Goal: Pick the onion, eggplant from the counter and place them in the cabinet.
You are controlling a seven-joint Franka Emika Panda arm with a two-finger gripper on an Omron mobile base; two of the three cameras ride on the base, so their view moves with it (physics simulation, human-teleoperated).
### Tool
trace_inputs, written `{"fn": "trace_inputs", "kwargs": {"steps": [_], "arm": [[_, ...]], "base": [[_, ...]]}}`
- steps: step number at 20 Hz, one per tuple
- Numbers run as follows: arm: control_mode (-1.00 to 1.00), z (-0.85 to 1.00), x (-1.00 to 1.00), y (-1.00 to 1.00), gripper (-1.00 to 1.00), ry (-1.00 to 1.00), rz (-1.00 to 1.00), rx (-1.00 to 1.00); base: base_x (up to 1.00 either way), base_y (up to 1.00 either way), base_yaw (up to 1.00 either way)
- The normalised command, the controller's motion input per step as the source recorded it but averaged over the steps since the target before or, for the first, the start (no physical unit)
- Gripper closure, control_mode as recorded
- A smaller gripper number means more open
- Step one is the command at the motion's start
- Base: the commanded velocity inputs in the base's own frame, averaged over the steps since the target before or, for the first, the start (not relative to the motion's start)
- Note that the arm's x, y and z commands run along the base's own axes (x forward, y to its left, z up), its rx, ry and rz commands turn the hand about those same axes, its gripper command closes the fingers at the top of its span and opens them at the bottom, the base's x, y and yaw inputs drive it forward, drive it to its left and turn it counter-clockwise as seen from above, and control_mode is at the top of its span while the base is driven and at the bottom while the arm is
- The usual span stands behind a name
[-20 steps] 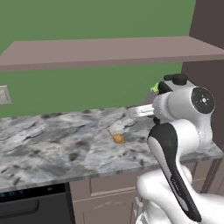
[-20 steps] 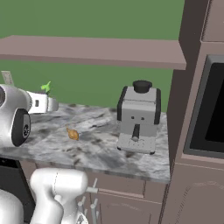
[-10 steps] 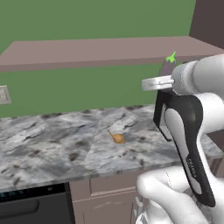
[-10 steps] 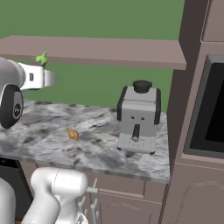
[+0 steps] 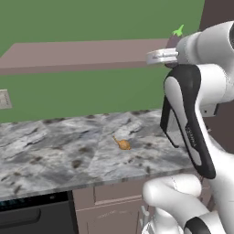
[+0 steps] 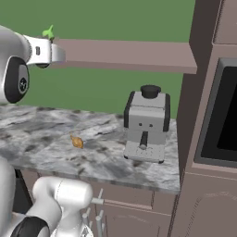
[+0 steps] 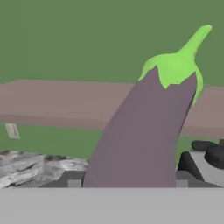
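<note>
The arm has risen since a second ago, lifting the eggplant (image 5: pixel 177 33) from counter height to the cabinet's (image 5: pixel 82 55) level. Left base view: the onion (image 5: pixel 123 144) lies on the counter (image 5: pixel 55 155). Right base view: a coffee machine (image 6: pixel 147 122) stands right of the onion. Hand view: the gripper (image 7: pixel 127 177) clamps the eggplant, long axis across the fingers, green stem pointing up.

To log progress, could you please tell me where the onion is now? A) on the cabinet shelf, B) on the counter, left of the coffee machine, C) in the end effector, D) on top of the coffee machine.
B: the onion lies on the marbled counter, left of the coffee machine, while the end effector holds the eggplant.
</note>
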Motion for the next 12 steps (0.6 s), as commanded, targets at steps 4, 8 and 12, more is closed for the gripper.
{"fn": "trace_inputs", "kwargs": {"steps": [4, 8, 12], "arm": [[-1.0, 0.07, 0.89, 0.0, 1.0, -0.14, -0.05, 0.0], [-1.0, 0.1, 0.99, -0.07, 1.0, -0.02, -0.07, 0.0], [-1.0, 0.0, 0.93, -0.18, 1.0, 0.03, -0.07, 0.04]], "base": [[0.0, 0.0, 0.0], [0.0, 0.0, 0.0], [0.0, 0.0, 0.0]]}}
